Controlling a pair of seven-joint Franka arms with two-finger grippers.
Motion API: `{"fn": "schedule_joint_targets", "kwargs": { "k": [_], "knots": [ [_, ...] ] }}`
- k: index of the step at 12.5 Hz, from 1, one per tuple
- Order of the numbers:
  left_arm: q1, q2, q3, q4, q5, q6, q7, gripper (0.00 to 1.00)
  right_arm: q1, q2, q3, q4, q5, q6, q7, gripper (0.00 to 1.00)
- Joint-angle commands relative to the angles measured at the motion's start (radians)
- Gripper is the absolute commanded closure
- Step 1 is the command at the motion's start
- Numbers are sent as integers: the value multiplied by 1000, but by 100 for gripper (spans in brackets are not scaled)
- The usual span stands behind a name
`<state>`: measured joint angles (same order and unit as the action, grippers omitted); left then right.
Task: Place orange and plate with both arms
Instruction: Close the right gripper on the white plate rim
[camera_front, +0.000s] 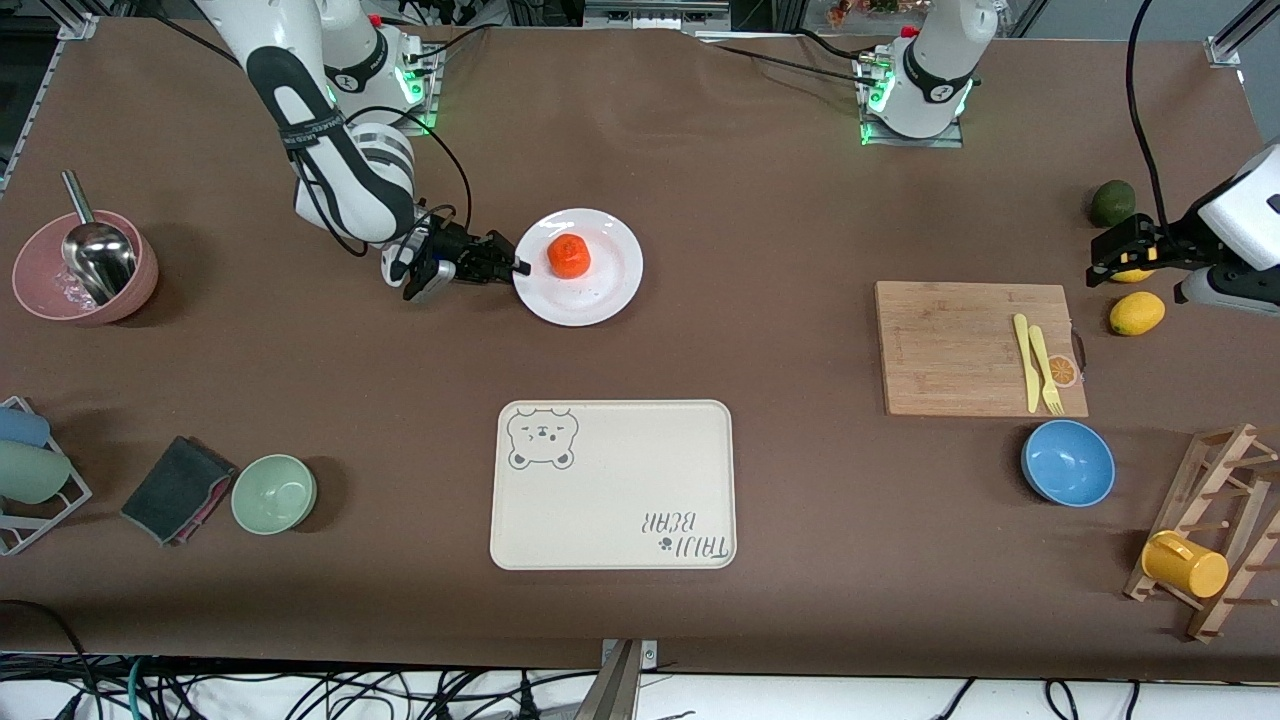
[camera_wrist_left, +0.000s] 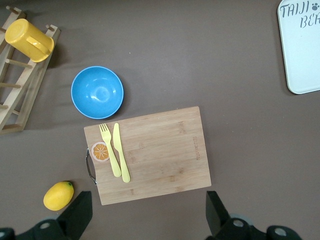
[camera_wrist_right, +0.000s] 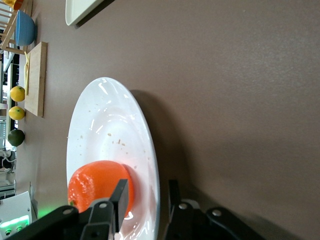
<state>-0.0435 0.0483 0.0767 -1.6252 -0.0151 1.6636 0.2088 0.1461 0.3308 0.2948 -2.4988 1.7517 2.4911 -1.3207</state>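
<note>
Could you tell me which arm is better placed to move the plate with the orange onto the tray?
Right: the right gripper already straddles the plate rim, beside the orange. The left gripper hangs open over the lemons.

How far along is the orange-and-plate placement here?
Done: the orange sits on the plate. In hand: the right gripper straddles the plate's rim, one finger above, one below. The left gripper waits open by the lemons. Left: carrying the plate, perhaps to the tray.

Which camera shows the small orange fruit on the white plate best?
The front view: the small round orange fruit sits whole on the round white plate. In the right wrist view, the right tool partly blocks it. The left wrist view misses it.
</note>
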Motion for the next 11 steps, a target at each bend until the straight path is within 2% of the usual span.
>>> {"fn": "schedule_joint_targets", "kwargs": {
  "k": [1, 2, 7, 11],
  "knots": [
    [11, 5, -3, 2, -20, -5, 27, 0, -8, 16, 12, -3, 64, 11, -80, 61],
    [11, 5, -3, 2, -16, -7, 27, 0, -6, 16, 12, -3, 77, 11, -86, 61],
    [16, 4, -2, 8, -13, -7, 29, 0, -6, 16, 27, -3, 83, 26, -88, 85],
    [17, 4, 0, 18, -17, -10, 29, 0, -6, 16, 29, -3, 91, 29, -89, 93]
  ]
}}
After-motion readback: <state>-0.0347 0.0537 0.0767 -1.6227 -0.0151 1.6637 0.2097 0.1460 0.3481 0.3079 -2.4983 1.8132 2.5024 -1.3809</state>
